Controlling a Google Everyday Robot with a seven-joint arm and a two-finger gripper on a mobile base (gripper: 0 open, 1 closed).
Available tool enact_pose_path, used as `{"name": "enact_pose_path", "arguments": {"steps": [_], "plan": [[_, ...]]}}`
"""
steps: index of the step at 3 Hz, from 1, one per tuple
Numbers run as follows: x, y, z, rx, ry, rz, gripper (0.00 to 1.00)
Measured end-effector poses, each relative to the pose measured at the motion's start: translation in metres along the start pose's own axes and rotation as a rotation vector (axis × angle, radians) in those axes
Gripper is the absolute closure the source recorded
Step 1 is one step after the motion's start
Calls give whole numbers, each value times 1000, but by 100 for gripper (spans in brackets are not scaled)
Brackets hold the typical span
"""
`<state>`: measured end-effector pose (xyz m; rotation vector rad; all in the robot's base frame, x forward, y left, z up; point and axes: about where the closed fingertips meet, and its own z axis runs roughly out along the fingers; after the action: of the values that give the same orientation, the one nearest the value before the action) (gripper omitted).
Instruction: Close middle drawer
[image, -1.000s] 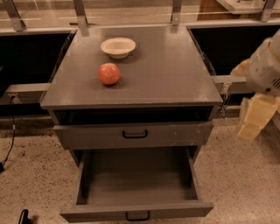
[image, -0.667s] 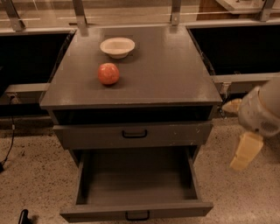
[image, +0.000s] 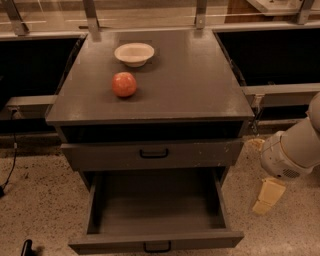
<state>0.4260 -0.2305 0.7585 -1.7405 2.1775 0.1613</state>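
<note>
The arm (image: 295, 150) has dropped lower on the right of the cabinet (image: 200, 85). The middle drawer (image: 155, 212) is pulled fully out at the bottom. The gripper (image: 266, 197) hangs just right of it, apart; it is fully open. On top sit a bowl (image: 134, 53) and an apple (image: 124, 84).

On the cabinet top (image: 195, 75): white bowl (image: 134, 53) at rear, red apple (image: 124, 84) just in front, not touching. Black cable (image: 11, 165) on speckled floor (image: 35, 215), far left. My gripper (image: 262, 205) hangs low, far right.
</note>
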Motion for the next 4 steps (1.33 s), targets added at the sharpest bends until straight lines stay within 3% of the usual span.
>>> {"name": "enact_pose_path", "arguments": {"steps": [1, 2, 3, 4], "plan": [[-4, 1, 17, -52, -39, -11, 0], [2, 13, 84, -136, -77, -12, 0], [24, 53, 188, -210, -109, -39, 1], [43, 79, 237, -233, -144, -40, 23]]}}
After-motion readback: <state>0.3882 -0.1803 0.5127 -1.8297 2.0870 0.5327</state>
